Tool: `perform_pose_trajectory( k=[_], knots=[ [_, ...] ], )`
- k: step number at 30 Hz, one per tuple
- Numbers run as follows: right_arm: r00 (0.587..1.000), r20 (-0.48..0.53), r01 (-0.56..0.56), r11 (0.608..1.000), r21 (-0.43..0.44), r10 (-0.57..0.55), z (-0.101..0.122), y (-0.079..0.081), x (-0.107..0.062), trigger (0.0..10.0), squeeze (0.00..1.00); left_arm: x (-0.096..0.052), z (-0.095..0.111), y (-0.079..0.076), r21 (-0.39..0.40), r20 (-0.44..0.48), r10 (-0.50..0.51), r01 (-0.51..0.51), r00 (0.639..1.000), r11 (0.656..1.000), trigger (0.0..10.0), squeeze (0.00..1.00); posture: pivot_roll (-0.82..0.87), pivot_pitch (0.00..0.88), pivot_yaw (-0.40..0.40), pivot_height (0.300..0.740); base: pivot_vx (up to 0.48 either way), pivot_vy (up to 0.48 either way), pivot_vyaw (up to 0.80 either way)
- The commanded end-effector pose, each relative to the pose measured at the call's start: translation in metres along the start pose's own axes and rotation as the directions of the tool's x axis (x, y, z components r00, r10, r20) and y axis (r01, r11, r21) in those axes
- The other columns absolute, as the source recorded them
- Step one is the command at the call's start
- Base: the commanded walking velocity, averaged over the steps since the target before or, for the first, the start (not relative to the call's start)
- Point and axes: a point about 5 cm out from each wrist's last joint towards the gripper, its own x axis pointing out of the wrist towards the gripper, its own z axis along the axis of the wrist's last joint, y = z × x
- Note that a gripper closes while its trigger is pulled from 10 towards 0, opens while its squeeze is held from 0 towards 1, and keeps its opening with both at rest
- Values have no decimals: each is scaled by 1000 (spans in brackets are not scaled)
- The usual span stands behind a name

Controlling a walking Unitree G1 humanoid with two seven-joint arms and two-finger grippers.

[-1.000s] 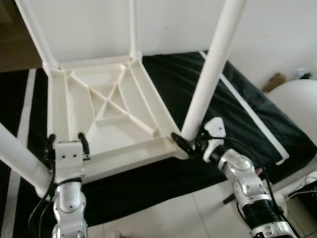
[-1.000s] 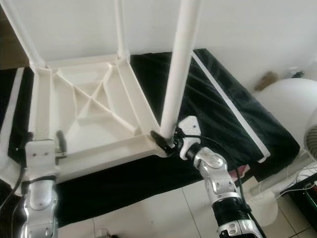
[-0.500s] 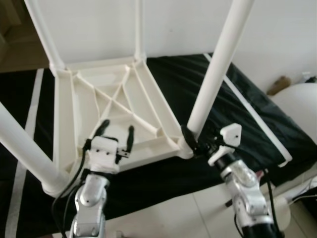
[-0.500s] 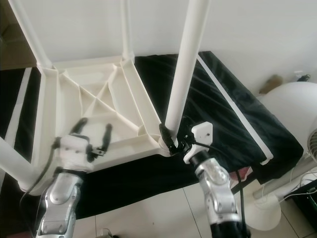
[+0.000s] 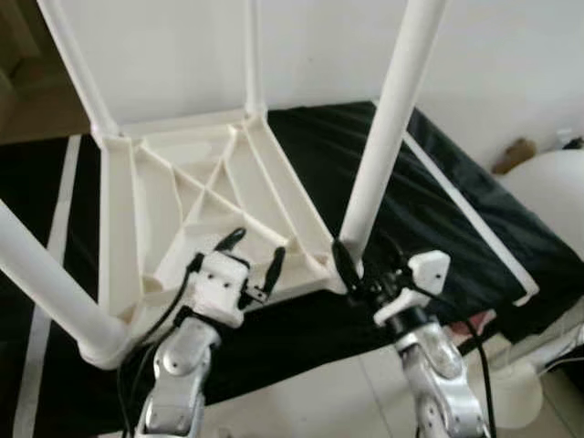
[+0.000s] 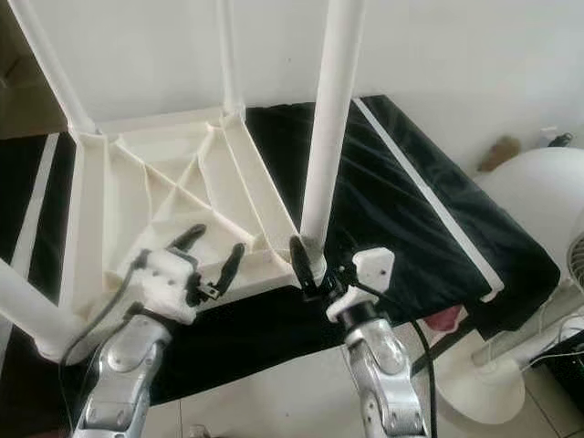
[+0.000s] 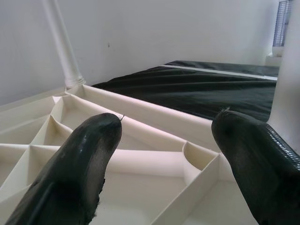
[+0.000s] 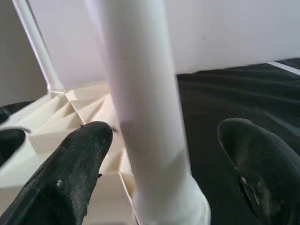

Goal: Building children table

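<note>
right gripper [image 6: 307, 271] is spread open around the base of the near-right table leg [image 6: 328, 119], fingers either side. left gripper [image 6: 209, 252] is open, hovering over the ribbed underside of the white children's table [image 5: 196, 196], which lies upside down on a black cloth [image 5: 429, 196], legs pointing up.

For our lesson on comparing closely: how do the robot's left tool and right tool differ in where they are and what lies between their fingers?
The left tool hovers open over the upturned white plastic table's ribbed underside, nothing between its fingers. The right tool sits at the table's near corner, its open fingers either side of the white round table leg. Both have two long black fingers.
</note>
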Motion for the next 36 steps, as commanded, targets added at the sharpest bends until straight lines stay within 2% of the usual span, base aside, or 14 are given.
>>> perform_pose_trajectory(
  k=[1, 4, 7, 9, 16, 26, 30, 36],
  knots=[
    [1000, 24, 23, 997, -78, -21, 6, 0, -4, 10000, 0, 0, 1, 1, -1, 2, 9, -9, 1000, 1000, 10000, 0, -8, 29, 4, 740, 0, 0, 0],
    [999, 24, 32, 996, -85, -31, 6, 0, -5, 10000, 0, 0, 2, 1, -3, 8, 7, -7, 1000, 1000, 10000, 0, -5, 26, 3, 740, 0, 0, 0],
    [993, 26, 120, 991, -55, -119, 4, -6, -10, 10000, 0, -1, 1, 7, -6, 6, 22, -22, 1000, 1000, 10000, 0, -1, 23, -3, 740, 0, 0, 0],
    [991, 24, 134, 990, -48, -133, 4, -7, -10, 10000, 0, -2, 1, 8, -15, 3, 24, -24, 1000, 1000, 10000, 0, -1, 24, -3, 740, 0, 0, 0],
    [989, 14, 148, 988, -40, -148, 4, -10, -12, 10000, 0, -2, -2, 22, -34, -24, 72, -72, 997, 997, 10000, 0, 0, 24, -7, 740, 0, 0, 0],
    [978, 5, 208, 977, -49, -208, 2, -21, -13, 10000, 0, -1, -1, 27, -35, -15, 75, -75, 997, 997, 10000, 0, -7, 25, -1, 740, 0, 0, 0],
    [975, -9, 218, 972, -85, -220, 0, -27, -15, 10000, 0, -1, -2, 27, -36, -21, 76, -77, 997, 996, 10000, 0, -11, 27, 1, 740, 0, 0, 0],
    [970, -11, 243, 967, -74, -244, 0, -33, -16, 10000, 0, 1, -4, 32, -33, -29, 94, -95, 995, 995, 10000, 0, -9, 28, 1, 740, 0, -41, 0]
  ],
)
